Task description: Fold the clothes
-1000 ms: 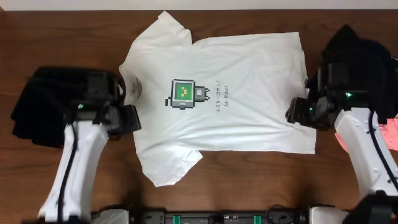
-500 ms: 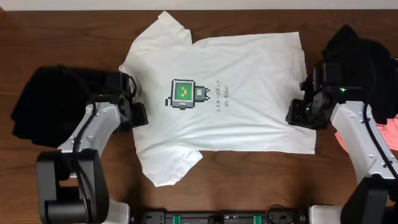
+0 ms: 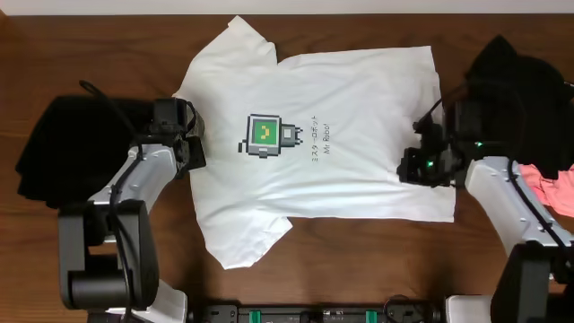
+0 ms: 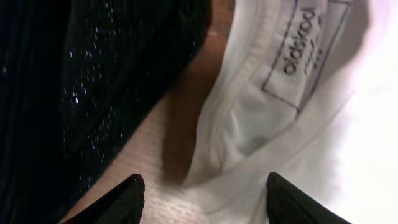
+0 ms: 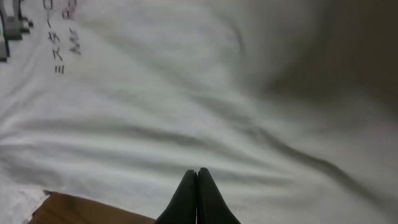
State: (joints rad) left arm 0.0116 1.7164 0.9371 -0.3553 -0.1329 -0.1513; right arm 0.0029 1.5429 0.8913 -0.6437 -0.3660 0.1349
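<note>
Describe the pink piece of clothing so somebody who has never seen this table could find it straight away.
The white T-shirt lies spread across the middle of the wooden table. Past its hem, at the right edge, sits a black heap of fabric; the pink garment shows just on the robot's side of it. It is the only pink thing among white and black cloth.

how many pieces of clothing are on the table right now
4. A white T-shirt spread flat mid-table, a black garment at left, a second black garment at upper right, a pink garment at the right edge. Others may be hidden under the black ones.
</note>
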